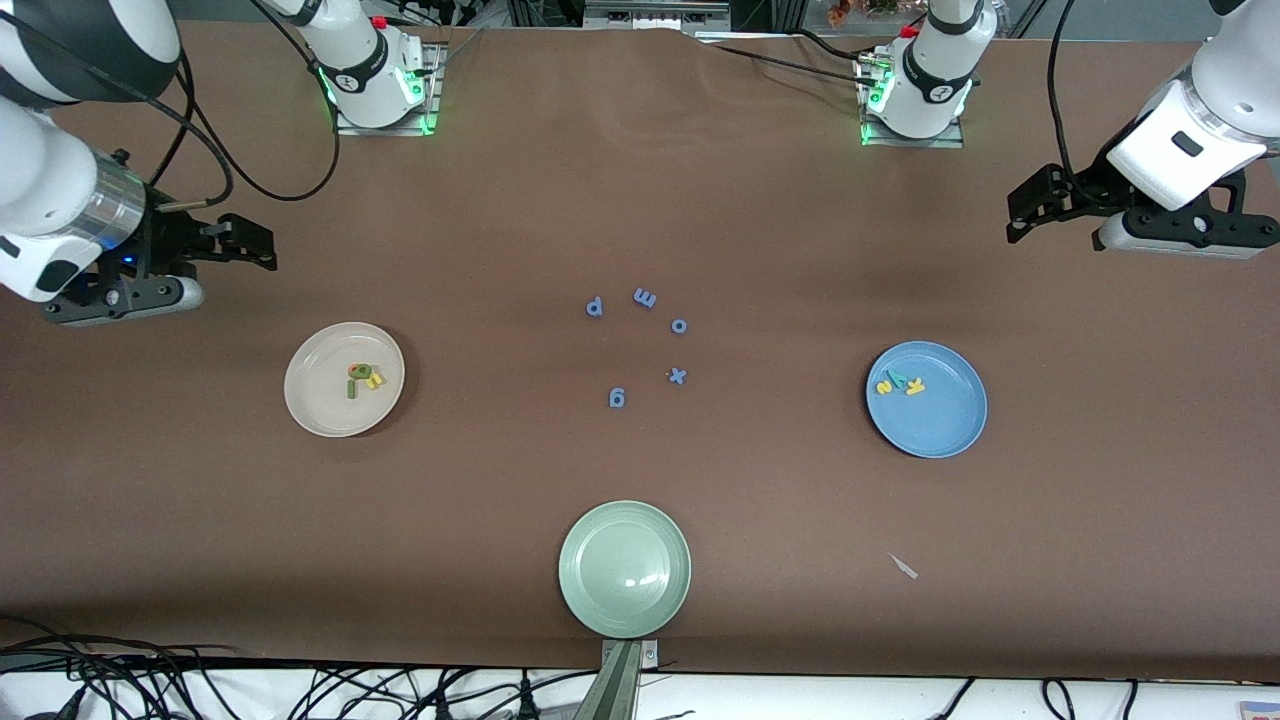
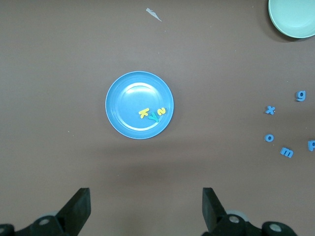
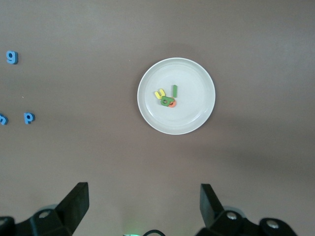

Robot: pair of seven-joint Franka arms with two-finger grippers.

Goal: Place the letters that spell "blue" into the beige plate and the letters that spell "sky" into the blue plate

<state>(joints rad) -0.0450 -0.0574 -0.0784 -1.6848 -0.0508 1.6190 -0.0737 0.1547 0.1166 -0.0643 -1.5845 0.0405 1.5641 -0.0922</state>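
The beige plate (image 1: 312, 402) (image 3: 197, 109) lies toward the right arm's end of the table. In it sit the olive b (image 3: 164, 102), dark green l (image 3: 174, 90), yellow u (image 3: 159, 94) and orange e (image 3: 173, 104), bunched together (image 1: 360, 379). Toward the left arm's end, the blue plate (image 1: 945, 422) (image 2: 127, 105) holds the yellow s (image 2: 161, 110), yellow k (image 2: 143, 113) and teal y (image 2: 153, 117). My left gripper (image 1: 1022, 215) (image 2: 146, 196) hangs open and empty over bare table. So does my right gripper (image 1: 262, 248) (image 3: 143, 194), raised and apart from the plates.
Blue letters p (image 1: 594, 307), m (image 1: 645, 297), o (image 1: 679, 325), x (image 1: 677, 376) and g (image 1: 617, 398) lie in a loose ring mid-table. A pale green plate (image 1: 600, 603) sits near the front edge. A small pale scrap (image 1: 903, 566) lies nearer the camera than the blue plate.
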